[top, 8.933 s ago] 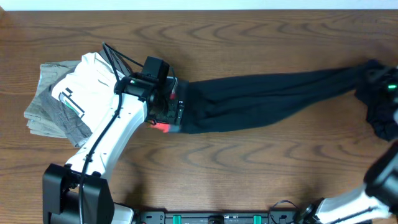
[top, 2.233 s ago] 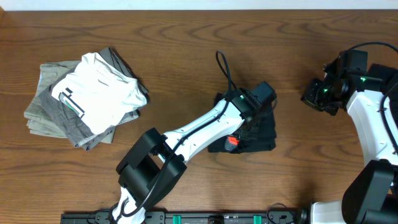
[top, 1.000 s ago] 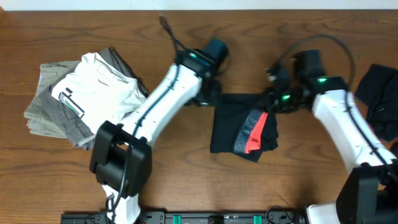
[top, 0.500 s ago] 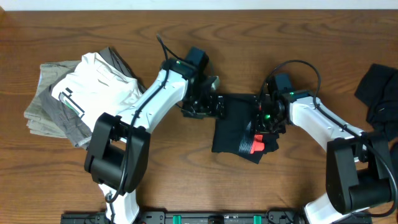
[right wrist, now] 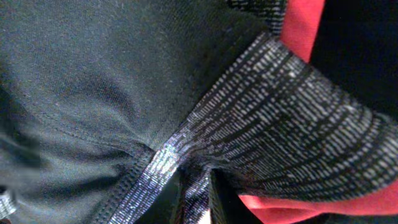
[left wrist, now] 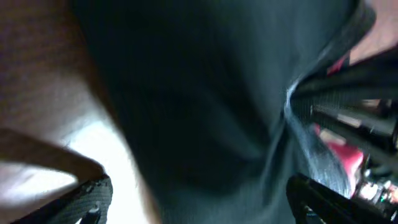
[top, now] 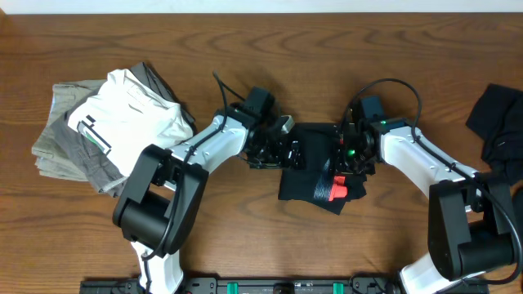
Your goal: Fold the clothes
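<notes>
Overhead alone shows folded pile [top: 110,131]; wrist views: black garment [right wrist: 93,74].

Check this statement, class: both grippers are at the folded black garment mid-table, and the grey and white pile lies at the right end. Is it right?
No. The overhead view shows the grey and white pile at the left end; the left gripper and right gripper are at the folded black garment.

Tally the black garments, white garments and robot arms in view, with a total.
Black garments: 2, folded black garment and loose black garment
White garments: 1, white garment
Robot arms: 2, left arm and right arm
Total: 5
</notes>
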Robot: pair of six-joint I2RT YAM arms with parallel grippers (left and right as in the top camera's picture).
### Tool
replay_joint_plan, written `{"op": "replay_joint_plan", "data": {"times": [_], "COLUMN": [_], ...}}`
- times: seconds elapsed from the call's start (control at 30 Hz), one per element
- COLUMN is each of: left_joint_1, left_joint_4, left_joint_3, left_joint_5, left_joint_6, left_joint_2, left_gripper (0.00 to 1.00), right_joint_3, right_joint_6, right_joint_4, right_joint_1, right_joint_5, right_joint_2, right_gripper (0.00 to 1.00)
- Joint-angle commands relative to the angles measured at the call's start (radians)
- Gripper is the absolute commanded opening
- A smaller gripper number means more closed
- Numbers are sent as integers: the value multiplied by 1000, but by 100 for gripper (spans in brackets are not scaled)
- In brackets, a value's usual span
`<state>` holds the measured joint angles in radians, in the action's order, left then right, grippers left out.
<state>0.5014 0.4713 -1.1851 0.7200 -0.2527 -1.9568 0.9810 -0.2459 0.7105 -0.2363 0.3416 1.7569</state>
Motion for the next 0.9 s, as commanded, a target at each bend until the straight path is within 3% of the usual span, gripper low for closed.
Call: {"op": "replay_joint_plan", "data": {"times": [0.0,0.23,0.3,0.4,0.53,0.63,0.87], "left_joint_1": [24,75,87,101,105,97,21], "left_joint_4": [-49,-175,-190,-189,-190,-187,-24], "left_joint_3": [19,19,19,19,19,19,-41], "left_joint_5": [14,14,14,14,13,14,13], "left_joint_6": [-108,-192,-192,-191,-185,-151,-2], "left_joint_2": [15,7,0,-8,-11,-9,82], "left_gripper": [91,89,81,62,26,6,6], "right_joint_3": [-40,-40,-40,-40,-40,-34,66], "right_joint_6": [-11,-12,-12,-12,-11,11,53], "right_joint_4": [-16,-24,-26,-27,-27,-27,133], "right_joint_1": [5,5,5,5,6,16,119], "right_joint_5": [-136,-136,-136,-136,-136,-137,-136], "right_joint_2": [75,75,75,75,75,69,-43], "right_gripper": [15,15,15,15,14,13,12]}}
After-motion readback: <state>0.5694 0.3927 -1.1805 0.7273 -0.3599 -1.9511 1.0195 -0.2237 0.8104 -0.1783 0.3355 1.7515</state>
